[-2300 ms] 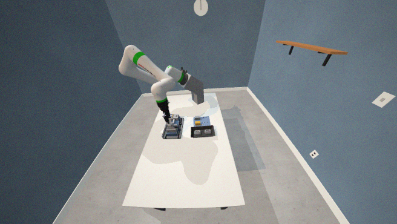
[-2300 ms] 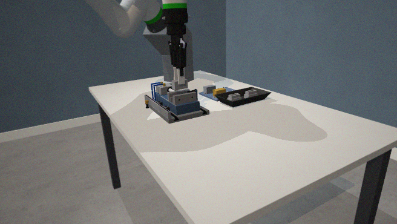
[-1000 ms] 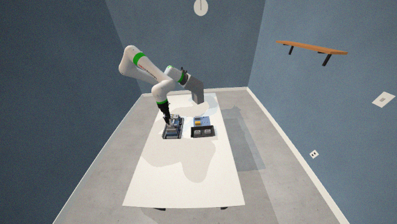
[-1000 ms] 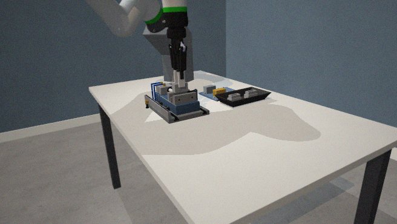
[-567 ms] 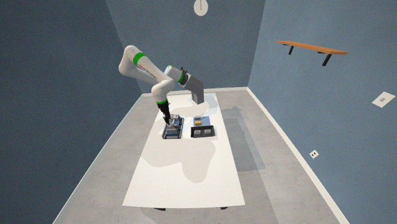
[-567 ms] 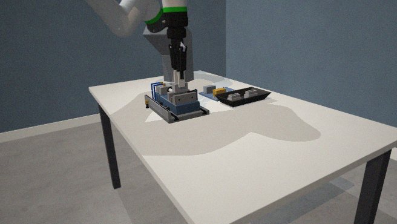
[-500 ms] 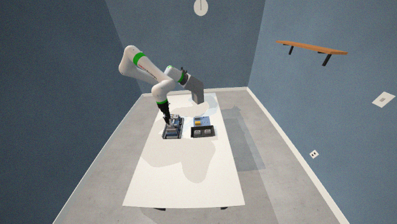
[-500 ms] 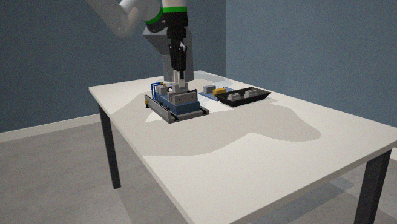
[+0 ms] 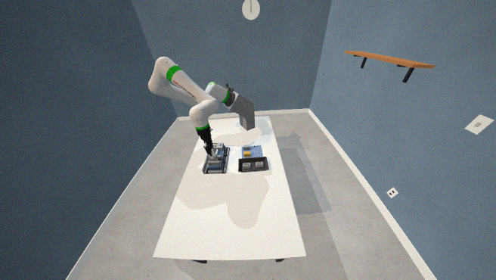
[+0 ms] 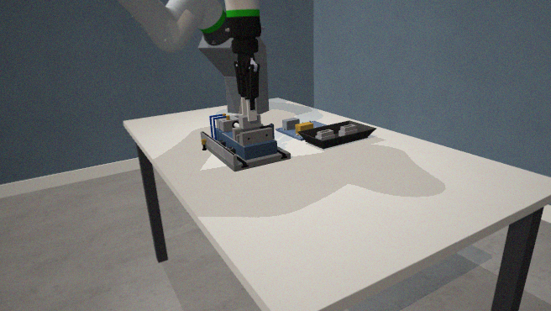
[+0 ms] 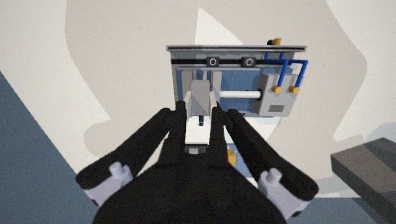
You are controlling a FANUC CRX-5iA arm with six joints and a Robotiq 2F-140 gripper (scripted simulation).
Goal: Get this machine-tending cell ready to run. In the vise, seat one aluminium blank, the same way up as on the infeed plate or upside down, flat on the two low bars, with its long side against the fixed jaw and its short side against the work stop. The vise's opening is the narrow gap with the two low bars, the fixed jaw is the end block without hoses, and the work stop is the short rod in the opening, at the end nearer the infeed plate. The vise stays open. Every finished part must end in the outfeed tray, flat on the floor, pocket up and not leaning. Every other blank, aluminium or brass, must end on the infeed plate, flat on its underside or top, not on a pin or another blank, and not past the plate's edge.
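Wrist view: gripper (image 11: 199, 116) pinches an aluminium blank (image 11: 200, 96) by its long sides just above the vise (image 11: 235, 82) opening — likely stiff, smooth, slip-prone metal. Beyond, the outfeed tray (image 10: 364, 131) holds two finished parts.

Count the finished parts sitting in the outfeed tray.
2. Both lie side by side in the black outfeed tray: one finished part toward the vise end, the other finished part beside it. The tray's walls could hide something low, but none shows.
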